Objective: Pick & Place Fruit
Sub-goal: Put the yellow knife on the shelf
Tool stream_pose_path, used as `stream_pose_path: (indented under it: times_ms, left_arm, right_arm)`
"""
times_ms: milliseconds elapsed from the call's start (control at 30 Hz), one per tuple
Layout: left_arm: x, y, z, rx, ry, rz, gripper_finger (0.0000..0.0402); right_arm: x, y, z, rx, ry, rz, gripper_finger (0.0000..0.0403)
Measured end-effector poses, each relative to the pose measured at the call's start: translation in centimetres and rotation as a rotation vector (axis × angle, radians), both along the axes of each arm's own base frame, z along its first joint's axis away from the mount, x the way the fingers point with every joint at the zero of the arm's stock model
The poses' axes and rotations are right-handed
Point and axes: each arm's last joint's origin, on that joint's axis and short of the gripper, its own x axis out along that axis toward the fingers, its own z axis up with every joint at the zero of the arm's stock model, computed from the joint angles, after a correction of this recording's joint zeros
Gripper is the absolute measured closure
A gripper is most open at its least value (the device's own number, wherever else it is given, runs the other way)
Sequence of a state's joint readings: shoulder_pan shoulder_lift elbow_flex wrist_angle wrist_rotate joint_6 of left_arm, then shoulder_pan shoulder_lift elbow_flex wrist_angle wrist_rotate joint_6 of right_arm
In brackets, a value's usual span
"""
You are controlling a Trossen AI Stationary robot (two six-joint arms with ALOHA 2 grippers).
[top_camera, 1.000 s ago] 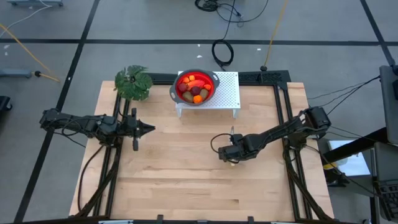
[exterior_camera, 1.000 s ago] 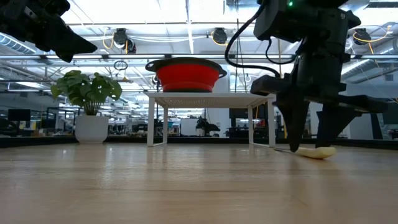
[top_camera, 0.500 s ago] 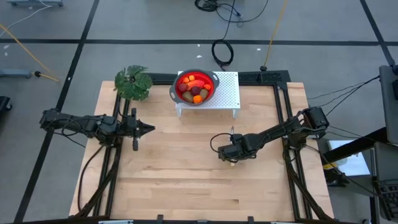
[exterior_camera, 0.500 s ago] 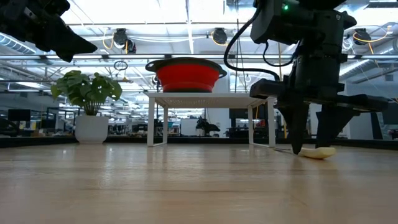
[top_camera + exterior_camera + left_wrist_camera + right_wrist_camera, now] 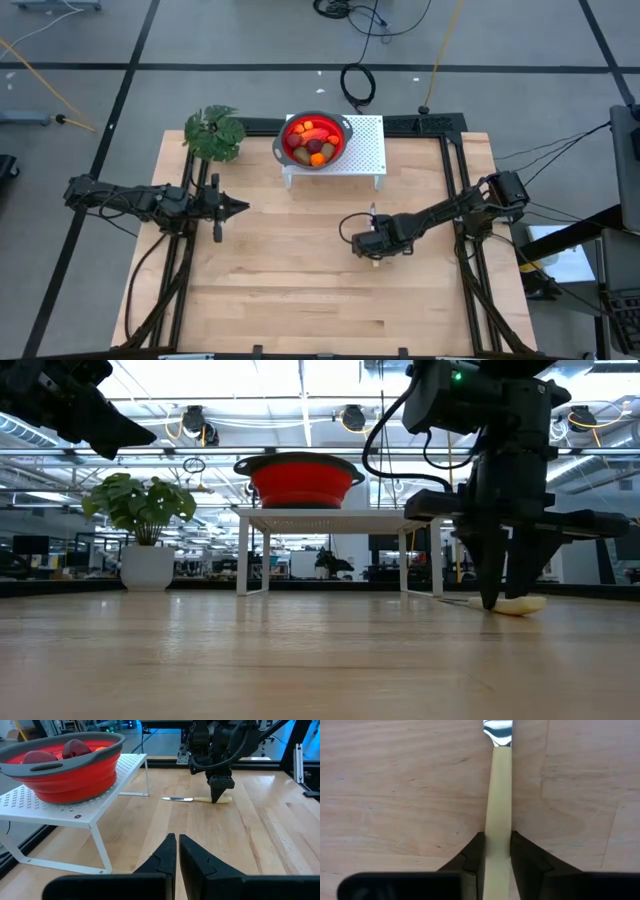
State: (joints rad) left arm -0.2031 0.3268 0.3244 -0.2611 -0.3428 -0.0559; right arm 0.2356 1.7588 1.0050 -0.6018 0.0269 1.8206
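The fruit (image 5: 313, 141) lie in a red bowl (image 5: 279, 150) on a white perforated rack (image 5: 368, 150) at the table's far middle; the left wrist view shows the bowl (image 5: 75, 775) with fruit (image 5: 75, 747) above its rim. A slim knife (image 5: 192, 799) with a cream handle lies flat on the table's right half. My right gripper (image 5: 375, 252) stands over it, pointing down, shut on its handle. My left gripper (image 5: 240, 208) hovers shut over the table's left side, holding nothing. My right gripper pinches the knife's cream handle (image 5: 497, 820) between its two fingers (image 5: 474, 855), one on each long side, a little back from the blade. The fingers come from above, pointing down, and lie across the handle. The knife (image 5: 515, 605) lies flat on the table.
A potted green plant (image 5: 214, 132) stands at the table's far left corner, beside the rack. Bare wood stretches over the table's near half and between the two arms. Dark frame rails run along the table's left and right edges.
My right gripper has shut its fingers onto the knife's handle; in the low view the gap between the fingertips has narrowed. The knife has stayed lying on the table.
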Motion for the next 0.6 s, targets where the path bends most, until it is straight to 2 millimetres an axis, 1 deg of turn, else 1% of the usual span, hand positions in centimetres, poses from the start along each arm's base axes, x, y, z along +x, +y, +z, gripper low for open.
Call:
stream_pose_path:
  times_ms: [167, 300, 600]
  left_arm:
    - [0.0, 0.0, 0.0, 0.002, 0.001, 0.000, 0.0382]
    - [0.0, 0.0, 0.0, 0.001, 0.000, -0.001, 0.0382]
    - [0.0, 0.0, 0.0, 0.001, 0.001, 0.000, 0.0382]
  right_arm:
    - [-0.2, 0.1, 0.4, 0.022, 0.001, 0.004, 0.0337]
    - [-0.4, 0.0, 1.3, 0.025, -0.033, 0.032, 0.0345]
    - [-1.0, 0.2, 3.1, 0.049, -0.071, 0.086, 0.0344]
